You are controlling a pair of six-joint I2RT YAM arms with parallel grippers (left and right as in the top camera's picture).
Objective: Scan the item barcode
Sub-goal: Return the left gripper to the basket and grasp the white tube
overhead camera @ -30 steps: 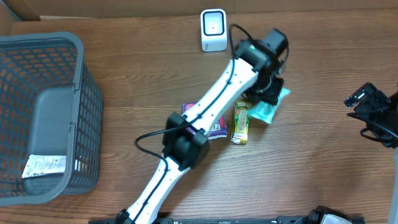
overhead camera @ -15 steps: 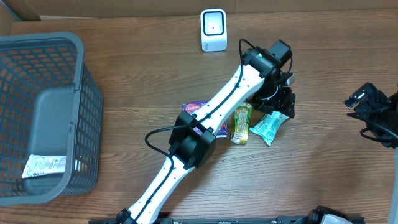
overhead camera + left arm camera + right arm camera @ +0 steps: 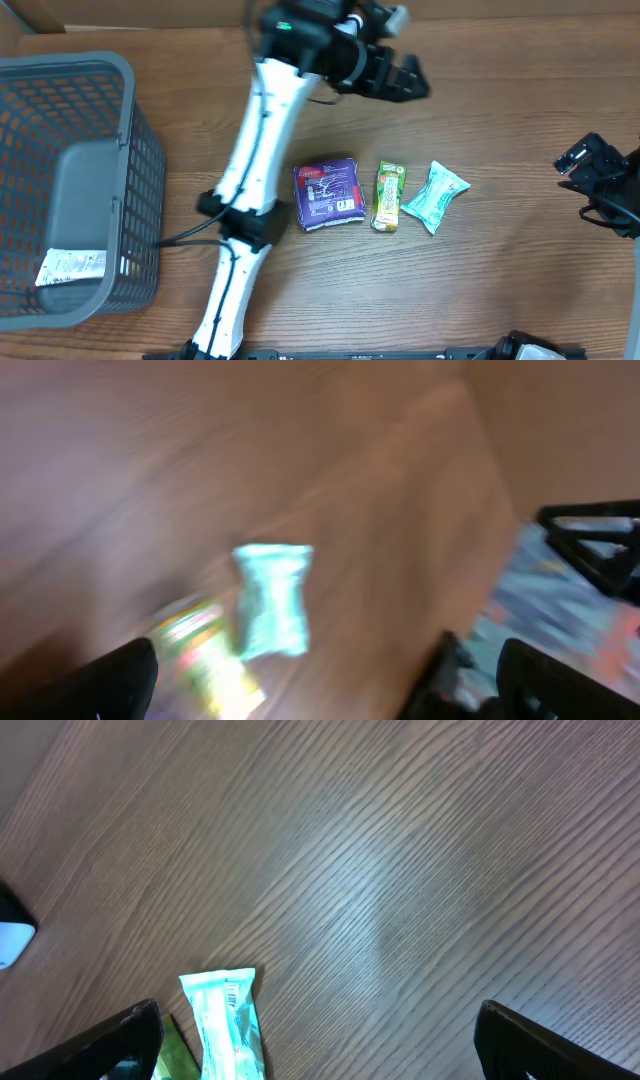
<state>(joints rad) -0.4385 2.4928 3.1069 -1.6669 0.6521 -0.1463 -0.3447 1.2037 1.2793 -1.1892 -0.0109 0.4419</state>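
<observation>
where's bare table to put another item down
The wooden table is bare between the crinkly teal packet and the black right gripper, and along the near edge below the items. Crowded: the purple packet, green-yellow carton and teal packet sit close together.

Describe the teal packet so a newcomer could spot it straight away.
From the grey basket at the left, look right to the three items in a row on the table. The teal packet is the rightmost, beside the green carton. It alone is a pale teal pouch with crimped ends; the purple pack is at the other end.
</observation>
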